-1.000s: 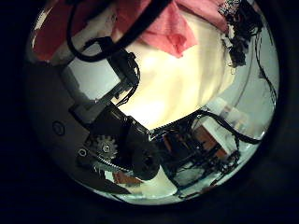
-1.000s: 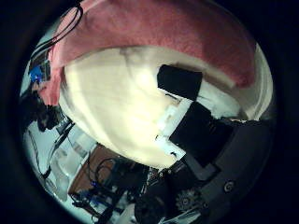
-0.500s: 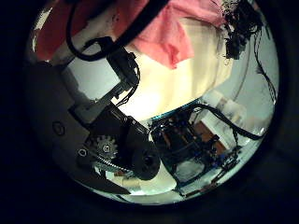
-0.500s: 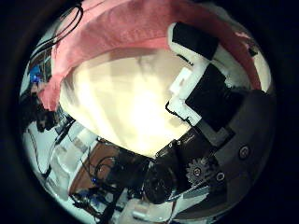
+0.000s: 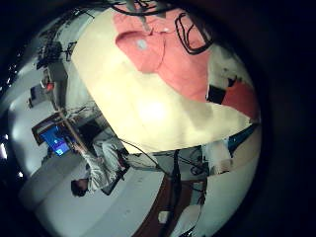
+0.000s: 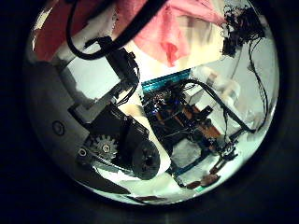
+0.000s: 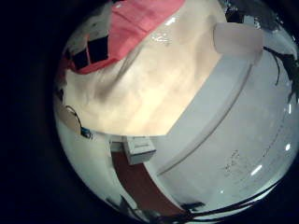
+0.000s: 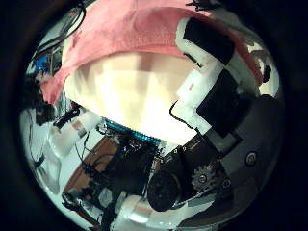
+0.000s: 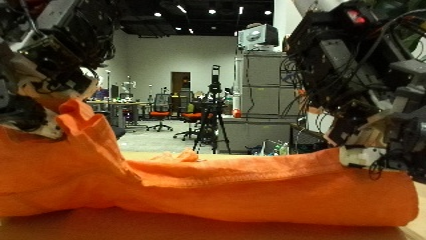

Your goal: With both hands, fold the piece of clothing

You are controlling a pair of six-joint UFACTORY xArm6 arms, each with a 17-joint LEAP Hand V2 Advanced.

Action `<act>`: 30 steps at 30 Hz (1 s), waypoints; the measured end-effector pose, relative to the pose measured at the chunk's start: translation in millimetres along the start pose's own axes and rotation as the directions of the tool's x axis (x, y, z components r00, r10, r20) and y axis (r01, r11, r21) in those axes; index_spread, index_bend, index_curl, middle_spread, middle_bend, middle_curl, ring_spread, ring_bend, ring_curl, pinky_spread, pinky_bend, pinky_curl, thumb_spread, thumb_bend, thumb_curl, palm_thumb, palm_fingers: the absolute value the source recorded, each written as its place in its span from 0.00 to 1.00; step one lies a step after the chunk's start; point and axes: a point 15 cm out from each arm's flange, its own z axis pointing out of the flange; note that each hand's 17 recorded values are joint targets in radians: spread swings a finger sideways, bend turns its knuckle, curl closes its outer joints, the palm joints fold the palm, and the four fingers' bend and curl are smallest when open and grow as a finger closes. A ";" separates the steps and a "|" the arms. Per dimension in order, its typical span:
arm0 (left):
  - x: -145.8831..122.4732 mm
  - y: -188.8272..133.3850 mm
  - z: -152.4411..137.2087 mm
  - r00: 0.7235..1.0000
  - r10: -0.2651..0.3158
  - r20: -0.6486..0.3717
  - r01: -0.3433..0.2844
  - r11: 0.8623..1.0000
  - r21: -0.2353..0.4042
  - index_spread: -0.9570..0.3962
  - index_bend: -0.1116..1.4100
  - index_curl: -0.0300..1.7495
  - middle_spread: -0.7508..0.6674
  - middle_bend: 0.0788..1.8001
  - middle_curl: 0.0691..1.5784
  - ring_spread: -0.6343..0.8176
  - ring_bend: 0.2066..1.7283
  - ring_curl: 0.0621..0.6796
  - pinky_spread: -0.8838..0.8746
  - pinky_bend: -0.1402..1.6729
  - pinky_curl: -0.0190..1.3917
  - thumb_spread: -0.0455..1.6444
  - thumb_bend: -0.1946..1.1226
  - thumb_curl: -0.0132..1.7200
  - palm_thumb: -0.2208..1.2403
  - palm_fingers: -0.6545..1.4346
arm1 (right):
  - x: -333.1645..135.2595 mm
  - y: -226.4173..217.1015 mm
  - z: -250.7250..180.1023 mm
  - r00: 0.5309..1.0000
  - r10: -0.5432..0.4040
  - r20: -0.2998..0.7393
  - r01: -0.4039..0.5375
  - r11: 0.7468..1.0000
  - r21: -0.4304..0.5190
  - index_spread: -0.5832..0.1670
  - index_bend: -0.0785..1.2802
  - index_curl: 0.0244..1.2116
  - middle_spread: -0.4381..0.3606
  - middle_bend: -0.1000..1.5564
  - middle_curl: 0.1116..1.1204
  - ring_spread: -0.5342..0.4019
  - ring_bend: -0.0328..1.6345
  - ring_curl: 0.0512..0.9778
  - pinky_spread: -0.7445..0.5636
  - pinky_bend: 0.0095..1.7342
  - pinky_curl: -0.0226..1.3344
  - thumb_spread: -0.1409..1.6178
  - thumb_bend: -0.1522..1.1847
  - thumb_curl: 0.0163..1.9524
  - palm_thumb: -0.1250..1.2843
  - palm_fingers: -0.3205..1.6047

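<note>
Near edge: orange garment [image 9: 213, 185] lies bunched across the table [image 9: 80, 228]. Right hand [image 9: 357, 140] has fingers curled, pinching its right end just off the surface. Left hand [image 9: 47, 95] grips the left end, held higher, so the cloth slopes down toward the middle. Likely mid-fold, edge lifted. Next move calls for carrying both ends together across and laying them flat, kept level.

A large workshop hall: ceiling spotlights [image 9: 183, 9] at the upper centre, grey cabinets [image 9: 264, 95] right of centre, office chairs [image 9: 163, 110] mid-left.
</note>
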 end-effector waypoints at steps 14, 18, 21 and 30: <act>-27.9 -13.0 -46.2 0.996 -0.081 -0.048 0.085 0.993 0.078 0.21 0.19 0.48 0.12 0.51 0.33 0.00 0.41 0.58 0.08 0.67 0.34 0.63 0.13 0.18 0.69 0.86 | 14.0 -27.3 -53.8 0.999 0.042 0.008 -0.042 0.993 0.111 0.39 0.76 0.73 0.35 0.79 0.67 0.33 0.82 0.63 0.34 0.70 0.55 0.86 0.11 0.24 0.84 0.76; -34.8 -29.4 -62.5 0.994 -0.087 -0.059 0.092 0.991 0.094 0.21 0.19 0.48 0.12 0.51 0.33 0.00 0.41 0.58 0.08 0.67 0.35 0.63 0.13 0.19 0.69 0.86 | 27.4 -50.6 -72.9 0.998 0.068 0.018 -0.070 0.989 0.131 0.39 0.76 0.74 0.36 0.79 0.67 0.33 0.82 0.63 0.34 0.71 0.55 0.86 0.11 0.24 0.85 0.76; -43.9 -49.3 -74.6 0.993 -0.094 -0.065 0.100 0.990 0.095 0.21 0.19 0.48 0.12 0.51 0.33 0.00 0.41 0.58 0.09 0.67 0.35 0.63 0.13 0.19 0.69 0.86 | 39.3 -72.6 -87.0 0.996 0.089 0.025 -0.091 0.985 0.145 0.39 0.76 0.74 0.36 0.79 0.67 0.33 0.82 0.63 0.34 0.71 0.55 0.86 0.11 0.25 0.85 0.76; -82.7 -124.5 -89.0 0.988 -0.138 -0.073 0.147 0.980 0.132 0.21 0.19 0.48 0.12 0.52 0.33 0.00 0.41 0.58 0.09 0.67 0.35 0.63 0.13 0.19 0.70 0.85 | 65.9 -150.3 -116.2 0.992 0.123 0.038 -0.127 0.976 0.176 0.39 0.75 0.75 0.36 0.79 0.67 0.33 0.82 0.62 0.35 0.70 0.56 0.86 0.11 0.25 0.85 0.76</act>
